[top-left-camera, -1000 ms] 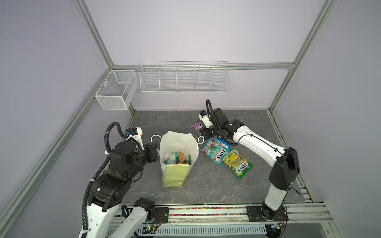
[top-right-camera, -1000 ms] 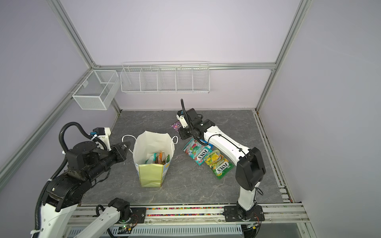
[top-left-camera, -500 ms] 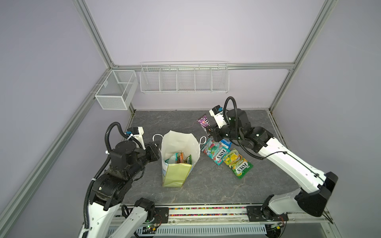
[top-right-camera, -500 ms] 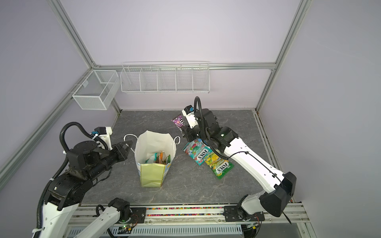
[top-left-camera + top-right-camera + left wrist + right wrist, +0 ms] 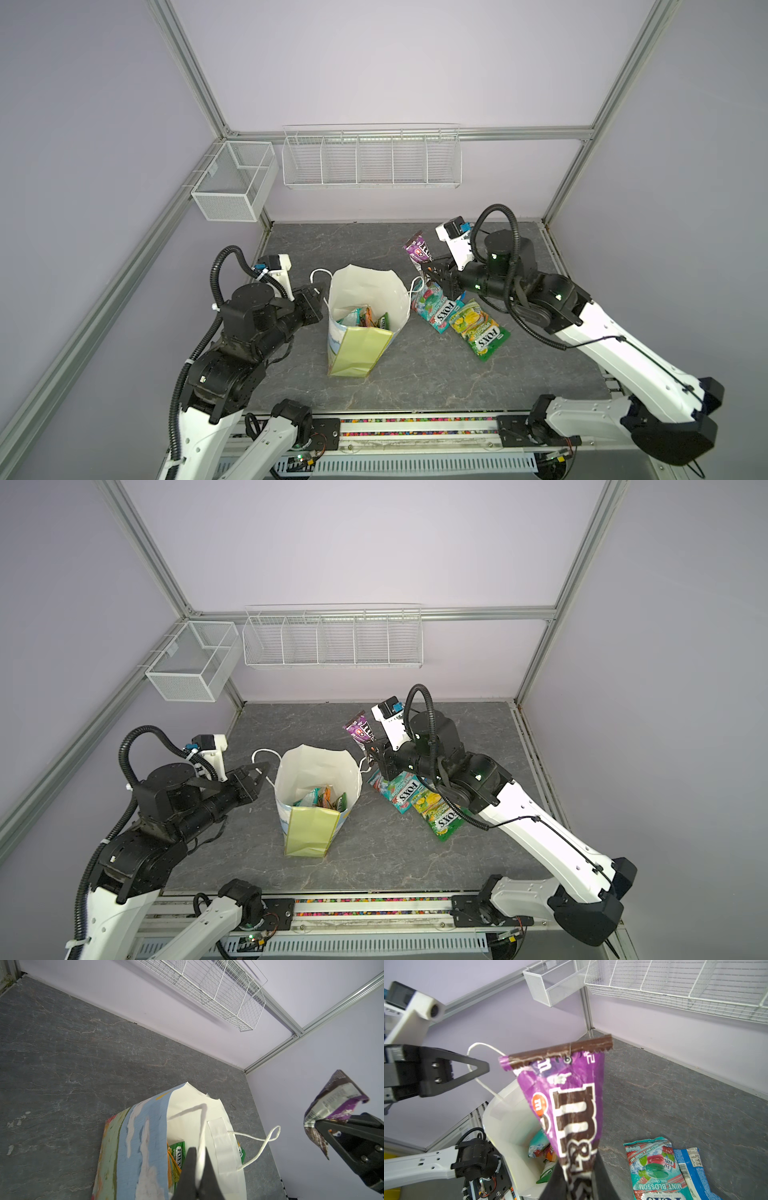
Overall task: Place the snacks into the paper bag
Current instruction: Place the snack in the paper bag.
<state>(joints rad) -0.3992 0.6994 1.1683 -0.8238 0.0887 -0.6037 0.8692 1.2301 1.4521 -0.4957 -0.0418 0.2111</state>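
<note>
Pinched by the right gripper (image 5: 429, 269) at one o'clock from the paper bag (image 5: 360, 350), the purple packet (image 5: 419, 250) may snag the rim (image 5: 362, 269), pulling the handle (image 5: 202, 1126) from the pinching left gripper (image 5: 320, 289).

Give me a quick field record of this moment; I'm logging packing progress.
paper bag: upright, mouth open
left claw: shut on the bag's cord handle
right claw: shut on purple packet, held off the table near the bag's rim
in bag: several packets
left on table: teal packet, yellow-green packet, lying beside the bag
</note>
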